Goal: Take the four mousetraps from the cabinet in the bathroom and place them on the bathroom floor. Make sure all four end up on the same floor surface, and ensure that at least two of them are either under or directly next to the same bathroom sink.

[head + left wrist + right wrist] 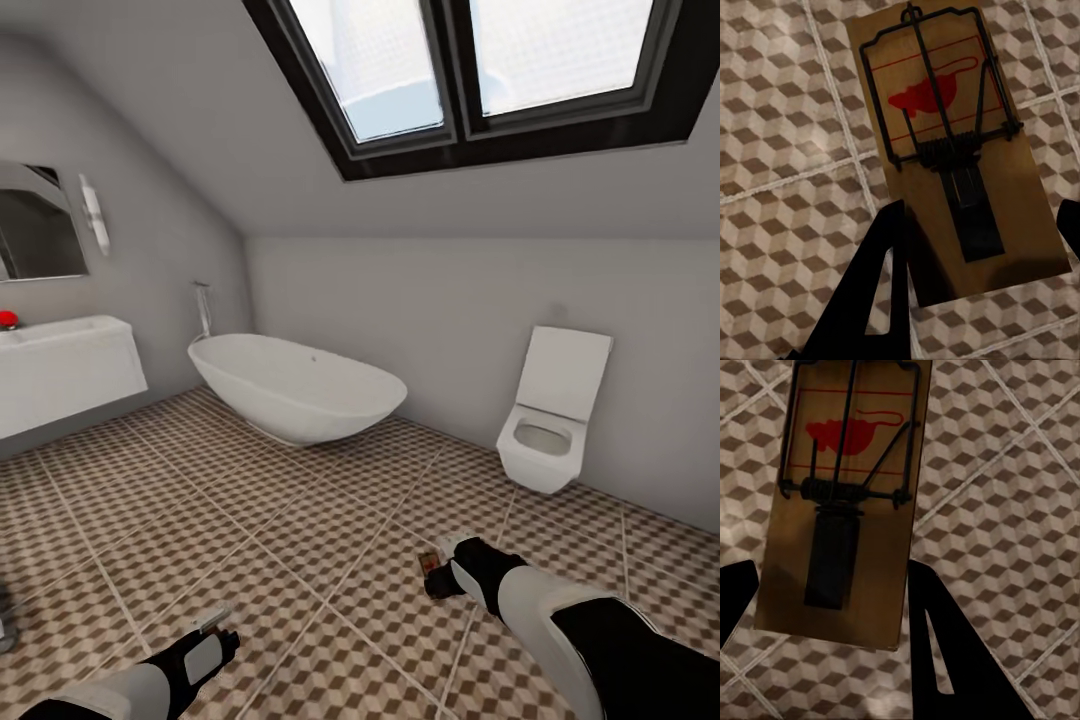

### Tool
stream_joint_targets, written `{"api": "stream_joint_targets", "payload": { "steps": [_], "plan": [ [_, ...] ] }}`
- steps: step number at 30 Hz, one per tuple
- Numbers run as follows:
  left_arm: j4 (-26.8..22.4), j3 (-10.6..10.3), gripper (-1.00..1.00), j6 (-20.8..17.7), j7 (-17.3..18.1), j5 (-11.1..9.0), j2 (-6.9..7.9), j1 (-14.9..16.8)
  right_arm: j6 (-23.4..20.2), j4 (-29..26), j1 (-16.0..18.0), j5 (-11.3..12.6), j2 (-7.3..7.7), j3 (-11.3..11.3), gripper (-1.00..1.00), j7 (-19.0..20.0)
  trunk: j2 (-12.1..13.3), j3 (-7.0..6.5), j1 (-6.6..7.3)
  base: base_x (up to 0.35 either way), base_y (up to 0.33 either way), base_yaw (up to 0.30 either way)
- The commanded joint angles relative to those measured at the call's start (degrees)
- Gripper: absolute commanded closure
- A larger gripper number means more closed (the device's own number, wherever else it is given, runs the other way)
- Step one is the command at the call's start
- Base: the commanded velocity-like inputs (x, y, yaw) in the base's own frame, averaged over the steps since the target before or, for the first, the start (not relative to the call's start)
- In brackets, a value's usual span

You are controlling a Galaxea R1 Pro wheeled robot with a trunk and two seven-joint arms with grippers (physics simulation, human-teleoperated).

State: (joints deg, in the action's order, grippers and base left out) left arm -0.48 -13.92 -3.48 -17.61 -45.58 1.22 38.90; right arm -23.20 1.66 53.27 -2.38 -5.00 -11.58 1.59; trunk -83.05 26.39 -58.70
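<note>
While each hangs over the bathroom floor, the left end effector and right end effector clamp a mousetrap apiece.

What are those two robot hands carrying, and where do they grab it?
Each holds a mousetrap by its near end, between the fingers: the left gripper holds one mousetrap, the right gripper another mousetrap, above the bathroom floor.

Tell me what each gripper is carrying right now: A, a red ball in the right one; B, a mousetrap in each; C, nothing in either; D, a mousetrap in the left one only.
B: the left wrist view shows a mousetrap between the left gripper fingers, and the right wrist view shows another mousetrap in the right gripper, above the bathroom floor.
</note>
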Motion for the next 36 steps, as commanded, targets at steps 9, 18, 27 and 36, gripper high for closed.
{"api": "stream_joint_targets", "payload": {
  "steps": [9,18,27,36],
  "plan": [
    [0.0,-0.5,1.0,-0.4,-0.3,-0.2,0.06,0.0,-0.1,0.1,0.1,-0.3,0.0,-0.2,1.0,0.2,0.0,0.07,-0.03,0.321,0.0,0.292],
    [0.0,-0.5,1.0,-0.4,-0.3,-0.3,0.02,0.0,1.2,0.1,0.1,-0.3,0.37,-0.2,1.0,0.6,0.0,0.08,-0.03,0.321,0.0,0.053],
    [-0.1,-0.4,1.0,-0.4,-0.3,-0.3,0.08,0.0,2.9,0.1,0.1,0.0,0.38,-0.2,1.0,0.7,0.0,0.08,-0.03,0.321,0.0,0.001],
    [0.0,-0.4,1.0,-0.4,-0.3,-0.3,0.1,0.0,3.0,0.1,0.1,0.1,0.19,-0.2,1.0,0.4,0.0,0.08,-0.03,0.321,0.0,0.112]
  ]
}}
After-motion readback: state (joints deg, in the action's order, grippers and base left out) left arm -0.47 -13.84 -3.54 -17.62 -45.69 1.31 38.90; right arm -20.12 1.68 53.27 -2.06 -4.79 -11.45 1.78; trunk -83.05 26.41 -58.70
